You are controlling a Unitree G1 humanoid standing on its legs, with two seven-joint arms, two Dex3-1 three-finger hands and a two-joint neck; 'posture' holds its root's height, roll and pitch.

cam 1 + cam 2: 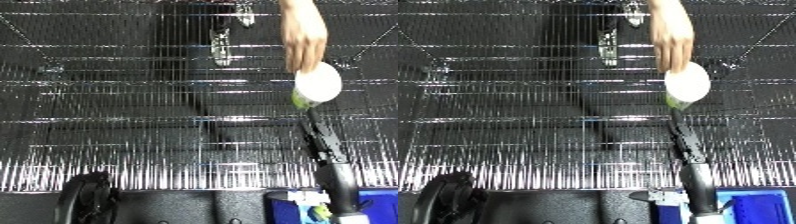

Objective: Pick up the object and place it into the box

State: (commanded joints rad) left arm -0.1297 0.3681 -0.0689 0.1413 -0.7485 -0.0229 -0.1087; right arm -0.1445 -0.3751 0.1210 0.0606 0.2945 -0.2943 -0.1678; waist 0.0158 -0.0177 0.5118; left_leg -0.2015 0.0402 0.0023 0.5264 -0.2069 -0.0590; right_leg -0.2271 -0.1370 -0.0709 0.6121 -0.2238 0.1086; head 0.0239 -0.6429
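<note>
A person's hand [304, 37] reaches in from the top and holds the object [317, 85], a round thing with a white top and a green underside, above the wire mesh surface. My right hand [322, 137] stretches up from the lower right, black and narrow. Its fingers [310, 114] are straight and their tips meet the object's green lower edge. A rounded black shape at the lower left is my left hand [84, 200], low by the near edge and far from the object. A corner of the blue bin [758, 206] shows at the bottom right, beside my right forearm.
The shiny black wire mesh [133, 100] fills most of the view and lies bare to the left of the object. A dark ledge [187, 205] runs along the near edge. A person's shoes show through the mesh at the top centre.
</note>
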